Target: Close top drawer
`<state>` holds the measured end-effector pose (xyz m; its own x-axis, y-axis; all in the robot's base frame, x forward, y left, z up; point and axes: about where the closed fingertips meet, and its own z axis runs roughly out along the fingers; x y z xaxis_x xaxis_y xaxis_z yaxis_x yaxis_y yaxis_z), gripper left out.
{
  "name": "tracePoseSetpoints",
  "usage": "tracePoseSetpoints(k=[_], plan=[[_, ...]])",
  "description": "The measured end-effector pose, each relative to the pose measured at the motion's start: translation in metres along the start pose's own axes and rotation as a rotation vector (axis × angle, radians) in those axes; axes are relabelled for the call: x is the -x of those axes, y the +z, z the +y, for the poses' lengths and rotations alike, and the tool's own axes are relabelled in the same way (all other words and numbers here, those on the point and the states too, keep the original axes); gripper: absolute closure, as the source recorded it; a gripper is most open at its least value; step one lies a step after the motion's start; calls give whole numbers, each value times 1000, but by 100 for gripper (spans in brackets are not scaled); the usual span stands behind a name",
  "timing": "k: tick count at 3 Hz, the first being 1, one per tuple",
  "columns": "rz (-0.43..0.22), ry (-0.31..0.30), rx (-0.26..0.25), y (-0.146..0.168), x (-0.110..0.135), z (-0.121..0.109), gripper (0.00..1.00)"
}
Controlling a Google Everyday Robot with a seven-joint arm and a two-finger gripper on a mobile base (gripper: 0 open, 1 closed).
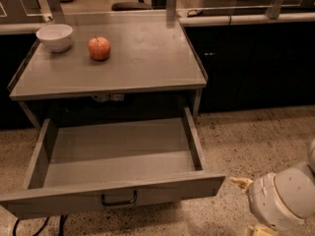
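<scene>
The drawer [162, 190] stands pulled fully out from under the counter's [147, 63] front edge, its inside bare and its front panel with the black handle [118, 199] facing outward, so closing has not begun. A bowl [55, 36] and an apple [99, 48] sit near the counter's back left corner, well away from my work. My gripper [249, 206] hangs low over the floor, out beyond the front right corner and just beside the panel's right end, not touching it. My fingers [240, 182] are spread wide and hold nothing, which I judge suits a flat push on the panel. My wrist is bent so they point mostly down, tilted a little left, towards the drawer.
</scene>
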<state>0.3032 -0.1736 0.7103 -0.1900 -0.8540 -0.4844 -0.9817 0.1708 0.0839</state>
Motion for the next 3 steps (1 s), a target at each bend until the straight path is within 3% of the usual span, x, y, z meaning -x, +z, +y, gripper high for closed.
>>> tracePoseSetpoints(k=[1,2,3], plan=[[-55,-7,60,44,-11,15,0],[-130,-65,151,85,-2,19,0],[-143,-66,169,92,-3,20,0]])
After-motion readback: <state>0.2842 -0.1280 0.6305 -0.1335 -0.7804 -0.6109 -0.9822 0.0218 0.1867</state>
